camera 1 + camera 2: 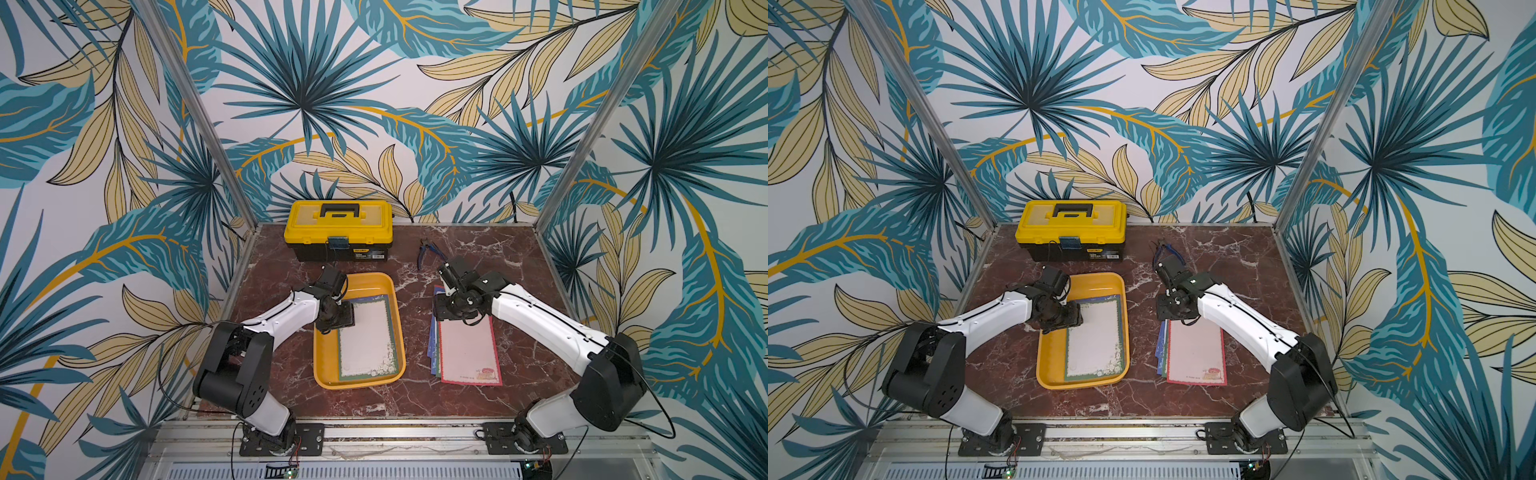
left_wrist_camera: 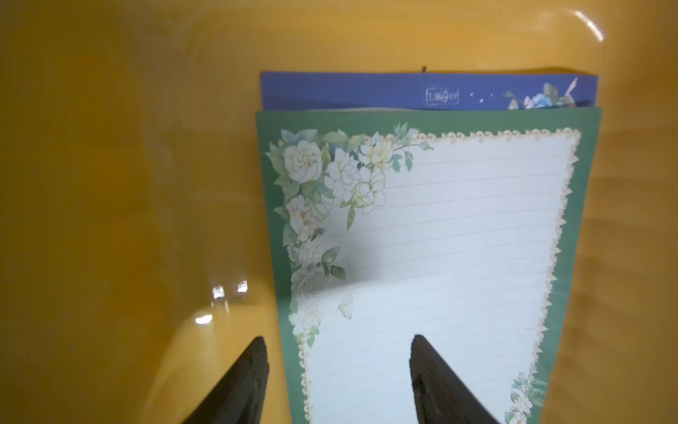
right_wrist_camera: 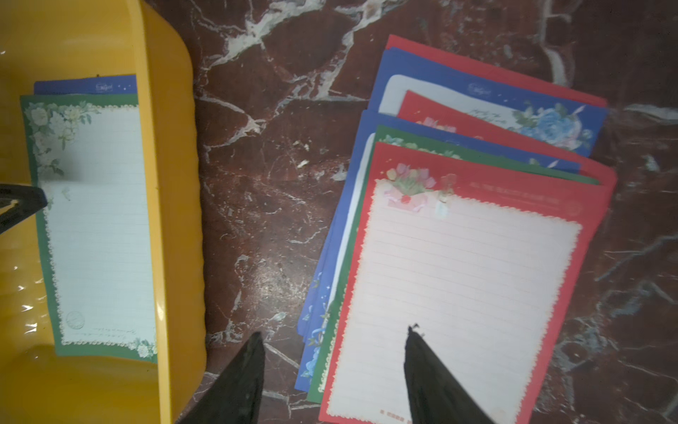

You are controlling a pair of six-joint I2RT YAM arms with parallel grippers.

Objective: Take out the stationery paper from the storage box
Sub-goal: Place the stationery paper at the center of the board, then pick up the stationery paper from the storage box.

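The storage box (image 1: 368, 284) (image 1: 1096, 284) is a shallow orange-yellow tray at mid-table. In it lies stationery paper: a green-bordered lined sheet (image 1: 365, 343) (image 2: 458, 227) (image 3: 99, 227) on top of a blue sheet (image 2: 367, 91). My left gripper (image 2: 338, 337) (image 1: 345, 318) is open over the sheet's far left corner. One finger is over the tray floor and the other over the paper. A fanned pile of sheets lies on the table to the right, with a red-bordered sheet (image 1: 467, 353) (image 3: 458, 286) on top. My right gripper (image 3: 334, 330) (image 1: 444, 311) is open above the pile's far end and holds nothing.
A yellow-lidded black toolbox (image 1: 338, 230) stands at the back of the marble table (image 1: 415, 266). Blue-handled pliers (image 1: 426, 251) lie behind the right gripper. Aluminium posts and patterned walls close in both sides. About a hand's width of bare table separates tray and pile.
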